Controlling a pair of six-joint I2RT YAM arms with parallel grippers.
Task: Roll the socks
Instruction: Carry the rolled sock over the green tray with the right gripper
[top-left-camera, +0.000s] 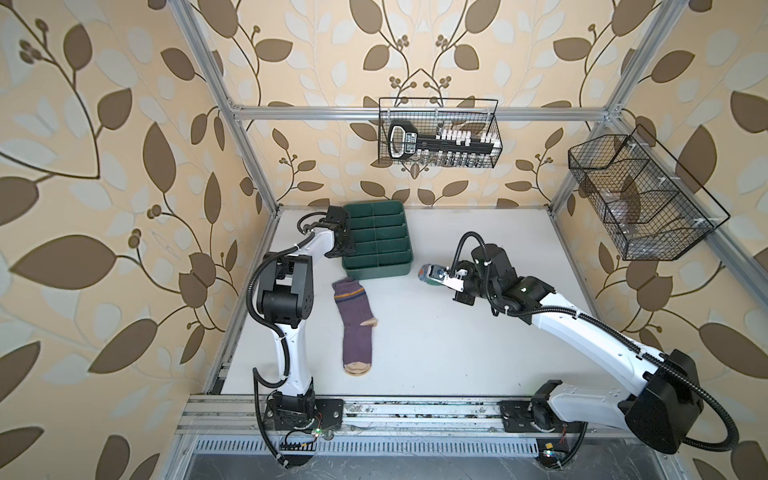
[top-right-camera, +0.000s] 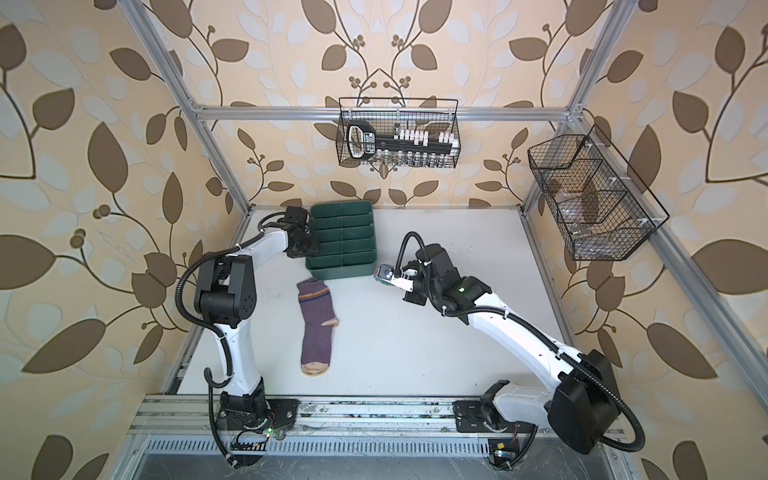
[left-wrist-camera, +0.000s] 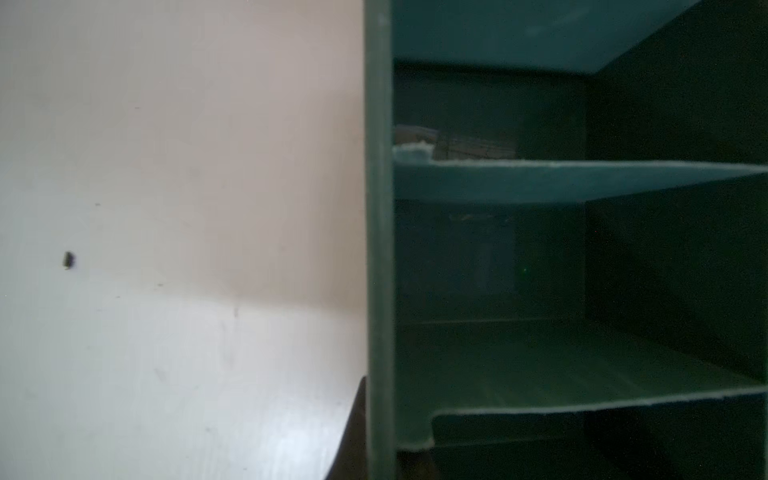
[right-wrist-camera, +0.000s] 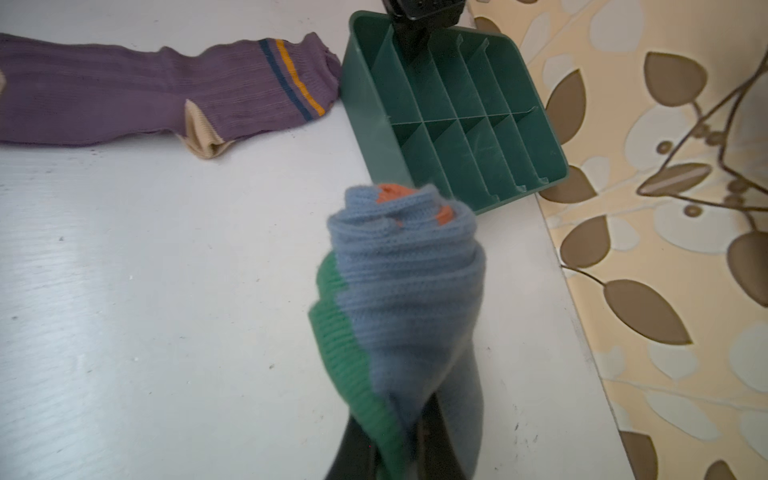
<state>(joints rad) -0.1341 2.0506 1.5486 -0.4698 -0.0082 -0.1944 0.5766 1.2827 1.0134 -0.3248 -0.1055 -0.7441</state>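
In a top view, the right gripper (top-left-camera: 434, 277) pinches the grey-blue sock (top-left-camera: 427, 274), which is wound into a tight bundle and held off the desk (top-left-camera: 457, 340). The purple sock (top-left-camera: 357, 328) lies flat and unrolled, well apart from that gripper and nearer the left gripper (top-left-camera: 345, 248), which sits at the side wall of the green tray (top-left-camera: 376, 275). In a top view, the purple sock (top-right-camera: 316, 328) again lies between the 2 arms, untouched.

In the left wrist view, the tray wall (left-wrist-camera: 379, 249) runs straight ahead of the gripper. The gripper is pressed together, apparently on that wall.

In the right wrist view, the roll (right-wrist-camera: 407, 282) sticks out of the right gripper (right-wrist-camera: 395, 436). It shows blue-grey knit outside, a green band down 1 side and orange at the core. The tray (right-wrist-camera: 365, 124) stands just past its tip, and no sock shows in its compartments.

I judge the task about half done: 1 of 2 socks is rolled, and the purple 1 remains.
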